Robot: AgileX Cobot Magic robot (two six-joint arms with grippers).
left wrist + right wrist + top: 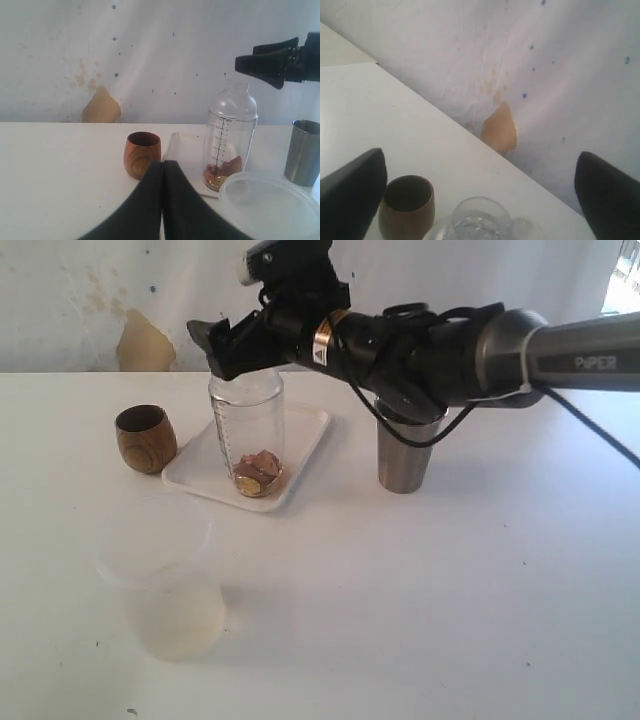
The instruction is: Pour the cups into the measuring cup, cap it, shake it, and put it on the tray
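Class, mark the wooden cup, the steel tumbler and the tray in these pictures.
wooden cup (146,440), exterior view, its side wall.
steel tumbler (405,460), exterior view, its lower body.
tray (303,440), exterior view, bare floor near its right rim.

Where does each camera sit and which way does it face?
Exterior view: off the arms, raised, across the table from the wall, facing it; shows the right gripper open above the clear bottle on the tray.
Left wrist view: low over the table, facing the wall; shows the shut left gripper.
Right wrist view: above the clear bottle, angled down toward the wall; shows its spread fingers.
Shared: all three show the wooden cup and clear bottle.
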